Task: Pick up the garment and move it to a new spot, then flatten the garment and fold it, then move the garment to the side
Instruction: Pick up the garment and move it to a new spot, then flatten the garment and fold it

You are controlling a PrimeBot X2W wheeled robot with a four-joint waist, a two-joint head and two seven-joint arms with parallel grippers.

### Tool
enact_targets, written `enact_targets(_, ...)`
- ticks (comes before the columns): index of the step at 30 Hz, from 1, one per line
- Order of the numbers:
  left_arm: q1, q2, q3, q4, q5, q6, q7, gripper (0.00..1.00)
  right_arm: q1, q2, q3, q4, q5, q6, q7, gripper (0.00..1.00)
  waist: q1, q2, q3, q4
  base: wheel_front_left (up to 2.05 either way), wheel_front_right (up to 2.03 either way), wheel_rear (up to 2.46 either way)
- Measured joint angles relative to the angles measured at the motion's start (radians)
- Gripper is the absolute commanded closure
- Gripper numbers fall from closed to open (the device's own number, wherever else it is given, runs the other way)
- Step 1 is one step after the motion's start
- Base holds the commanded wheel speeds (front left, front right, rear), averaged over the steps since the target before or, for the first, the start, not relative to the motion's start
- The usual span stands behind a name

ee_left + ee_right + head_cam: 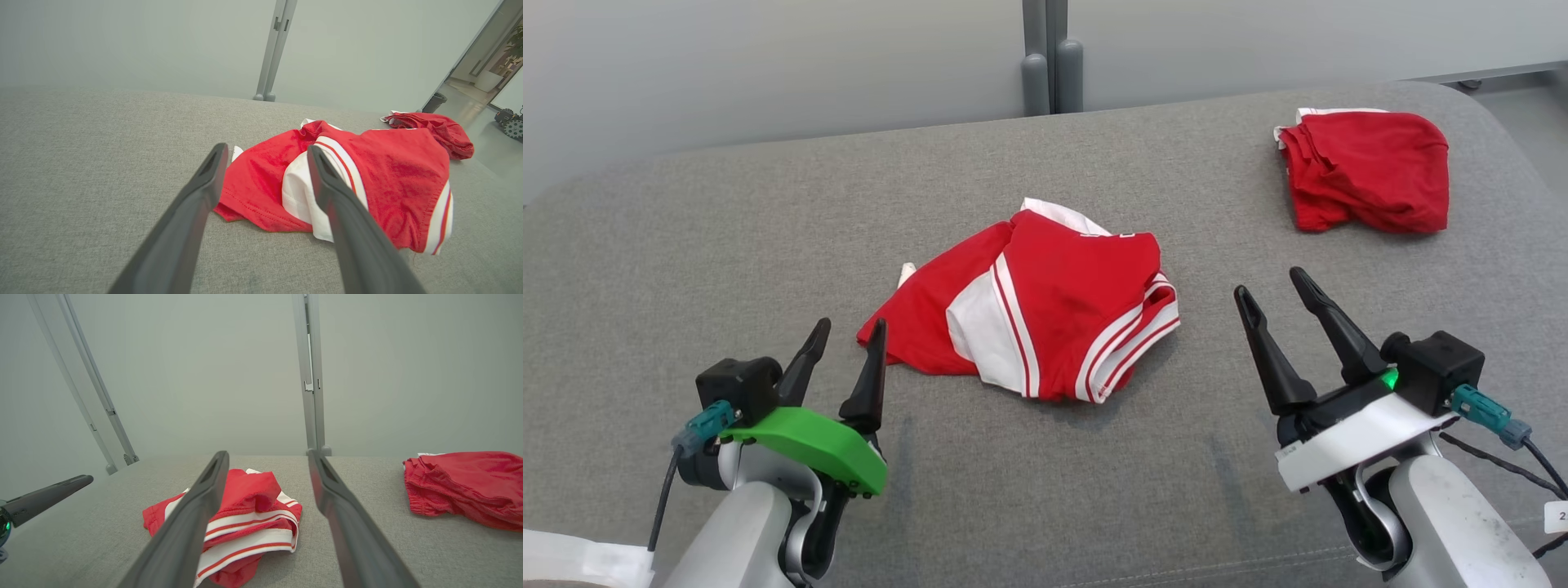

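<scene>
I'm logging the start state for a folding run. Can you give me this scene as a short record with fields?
surface: grey fabric surface
target: red and white garment, crumpled, centre of the surface
other item: plain red garment, bunched, far right, apart from the target
left end effector: open, empty, close to the target's near-left corner
right end effector: open, empty, right of the target, apart from it
task stage: nothing picked up yet

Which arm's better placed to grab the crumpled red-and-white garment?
Left, probably. The left gripper, open, has its tips above the cushion, short of a red corner of the garment; the right gripper, also open, stands off with grey cushion between.
</scene>
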Motion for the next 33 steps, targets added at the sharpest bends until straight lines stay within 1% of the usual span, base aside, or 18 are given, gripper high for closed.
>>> enact_targets(2, 0.003, -0.001, 0.002, -0.019, 0.0, 0.0, 0.0, 0.0, 0.004, -0.003, -0.001, 0.0, 0.001, 0.0, 0.0, 0.0, 0.0, 0.0, 0.0, 0.007, 0.0, 0.0, 0.0)
enact_targets(10, 0.028, -0.001, 0.037, -0.085, 0.01, 0.007, 0.0, 0.0, 0.016, -0.01, 0.139, 0.06, 0.038, 0.0, 0.001, 0.0, 0.0, 0.0, -0.003, 0.025, 0.0, 0.0, 0.0)
enact_targets(13, 0.048, -0.004, 0.036, -0.089, 0.015, 0.007, 0.0, 0.0, 0.016, -0.009, 0.172, 0.089, 0.059, 0.0, 0.019, 0.0, 0.0001, 0.0, -0.004, 0.03, 0.0, 0.0, 0.0)
enact_targets(19, 0.056, -0.028, 0.029, -0.114, 0.02, 0.007, 0.0, 0.0, 0.012, -0.009, 0.243, 0.149, 0.079, 0.001, 0.06, 0.0, 0.0001, 0.0, 0.0, 0.058, 0.0, 0.0, 0.0)
enact_targets(23, 0.057, -0.029, 0.03, -0.122, 0.025, 0.007, 0.0, 0.0, -0.014, -0.011, 0.274, 0.183, 0.088, 0.001, 0.079, 0.0, 0.0, 0.0, 0.008, 0.082, 0.0, 0.0, 0.0)
enact_targets(33, 0.069, -0.034, 0.034, -0.144, 0.032, 0.005, 0.0, 0.0, -0.106, -0.014, 0.313, 0.265, 0.105, 0.001, 0.099, 0.0, 0.0, 0.0, 0.04, 0.144, 0.0, 0.0, 0.0)
